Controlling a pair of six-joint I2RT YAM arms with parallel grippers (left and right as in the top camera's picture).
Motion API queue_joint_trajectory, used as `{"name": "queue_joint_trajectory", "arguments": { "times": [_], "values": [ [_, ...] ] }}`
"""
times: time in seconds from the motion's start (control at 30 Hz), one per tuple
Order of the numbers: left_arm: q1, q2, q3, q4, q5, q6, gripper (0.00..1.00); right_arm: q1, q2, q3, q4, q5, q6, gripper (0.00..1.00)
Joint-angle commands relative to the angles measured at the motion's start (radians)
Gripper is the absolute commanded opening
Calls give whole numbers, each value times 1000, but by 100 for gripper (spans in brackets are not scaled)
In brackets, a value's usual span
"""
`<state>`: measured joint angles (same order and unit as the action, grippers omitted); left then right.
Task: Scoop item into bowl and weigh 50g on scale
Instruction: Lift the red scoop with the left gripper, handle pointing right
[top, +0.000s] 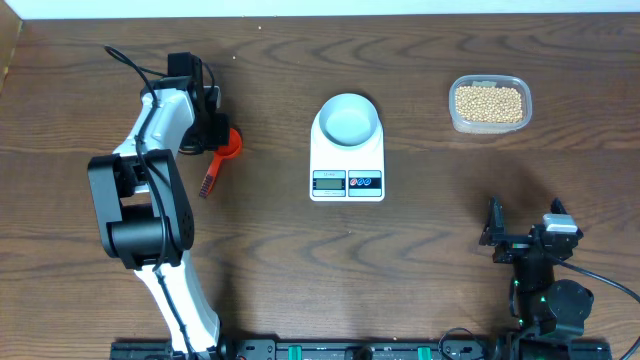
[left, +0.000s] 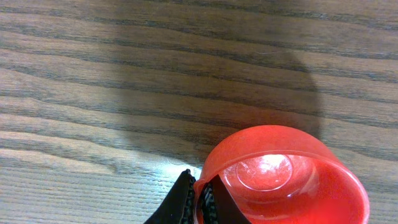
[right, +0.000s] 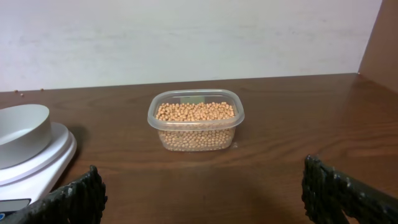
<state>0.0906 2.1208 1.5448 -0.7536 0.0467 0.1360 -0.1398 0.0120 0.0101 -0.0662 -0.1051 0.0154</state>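
Observation:
A pale bowl (top: 348, 120) stands empty on the white scale (top: 347, 183) at the table's middle. The tan beans (top: 489, 102) fill a clear tub at the back right, which also shows in the right wrist view as beans (right: 196, 112) to the right of the bowl (right: 22, 130) and scale (right: 43, 158). A red scoop (top: 228, 143) lies at the left with its handle toward the front. My left gripper (left: 200, 200) is shut on the rim of the red scoop (left: 280, 180). My right gripper (right: 202, 193) is open near the front right with nothing between its fingers.
The clear plastic tub (top: 455, 118) sits close to the table's back edge. A pale wall rises behind the table (right: 280, 143) in the right wrist view. The left arm (top: 150, 200) stretches from the front edge toward the scoop.

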Motion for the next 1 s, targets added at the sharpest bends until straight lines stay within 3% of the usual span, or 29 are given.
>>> {"name": "queue_joint_trajectory", "arguments": {
  "times": [0.0,0.53,0.97],
  "values": [
    [3,17,-6,0,-2,9,8,7,-6,-4,0,-6,14,99],
    [4,-74,5,0,-3,7,7,7,-6,-4,0,-6,14,99],
    [5,-212,6,-7,-40,-107,7,7,-6,-4,0,-6,14,99]
  ]
}}
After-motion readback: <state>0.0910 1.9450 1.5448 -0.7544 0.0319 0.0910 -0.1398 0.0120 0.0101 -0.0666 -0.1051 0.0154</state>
